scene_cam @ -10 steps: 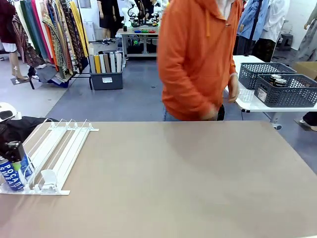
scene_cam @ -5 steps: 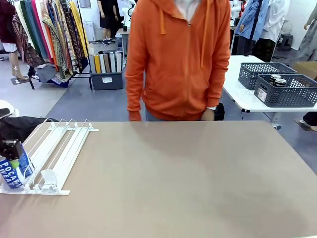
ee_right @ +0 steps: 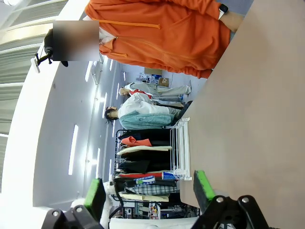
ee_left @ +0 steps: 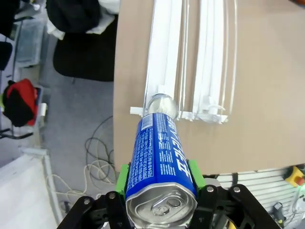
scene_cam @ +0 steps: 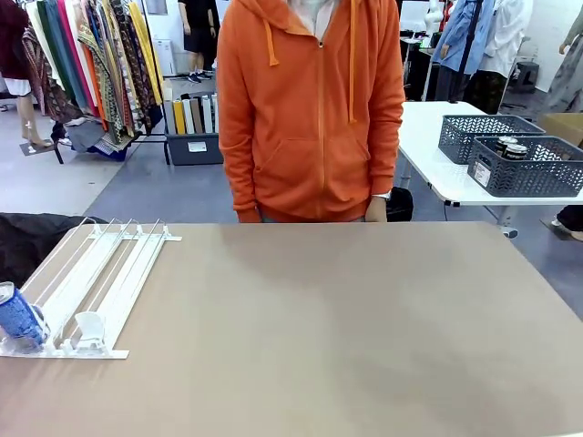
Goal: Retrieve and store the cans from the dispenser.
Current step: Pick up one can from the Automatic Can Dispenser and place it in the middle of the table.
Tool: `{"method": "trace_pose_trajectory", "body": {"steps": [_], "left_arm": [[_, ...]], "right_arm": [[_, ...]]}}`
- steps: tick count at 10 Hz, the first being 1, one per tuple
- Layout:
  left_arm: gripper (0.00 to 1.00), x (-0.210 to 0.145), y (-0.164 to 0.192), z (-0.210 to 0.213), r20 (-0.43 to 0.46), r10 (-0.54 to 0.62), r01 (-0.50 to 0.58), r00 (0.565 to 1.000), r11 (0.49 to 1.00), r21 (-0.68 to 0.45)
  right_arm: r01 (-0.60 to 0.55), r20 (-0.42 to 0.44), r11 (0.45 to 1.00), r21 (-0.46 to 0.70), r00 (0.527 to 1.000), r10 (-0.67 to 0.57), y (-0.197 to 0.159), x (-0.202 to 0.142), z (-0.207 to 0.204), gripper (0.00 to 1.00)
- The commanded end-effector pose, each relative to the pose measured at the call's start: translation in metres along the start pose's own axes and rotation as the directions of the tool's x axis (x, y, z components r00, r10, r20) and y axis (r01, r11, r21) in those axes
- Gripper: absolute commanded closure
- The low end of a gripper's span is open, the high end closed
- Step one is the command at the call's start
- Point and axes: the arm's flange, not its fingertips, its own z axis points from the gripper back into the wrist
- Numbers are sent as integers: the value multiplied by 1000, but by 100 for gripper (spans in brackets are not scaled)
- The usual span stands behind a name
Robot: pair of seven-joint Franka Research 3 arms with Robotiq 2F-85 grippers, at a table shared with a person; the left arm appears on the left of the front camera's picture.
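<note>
Item one: blue can [ee_left: 159,157], centre of the left wrist frame, with white print along its side that is too fine and slanted for me to read. Item two: white label [scene_cam: 482,173] on grey basket [scene_cam: 537,177], right of the front frame, illegible to me.

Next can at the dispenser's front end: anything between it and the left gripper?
Yes. The left gripper is shut on a blue can, which sits between its fingers and the next can at the dispenser front.
</note>
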Motion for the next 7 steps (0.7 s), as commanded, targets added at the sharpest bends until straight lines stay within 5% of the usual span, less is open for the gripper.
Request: {"method": "trace_pose_trajectory", "body": {"steps": [1, 3, 7], "left_arm": [[100, -3, 2, 39, 44, -47, 46, 998, 999, 20], [100, -17, 1, 68, 115, -74, 76, 991, 997, -7], [100, -10, -2, 53, 58, -33, 33, 998, 999, 3]], "right_arm": [[-5, 9, 1000, 20, 1000, 5, 4, 2, 1, 0], [-5, 9, 1000, 20, 1000, 5, 4, 2, 1, 0], [-5, 9, 1000, 20, 1000, 5, 4, 2, 1, 0]]}}
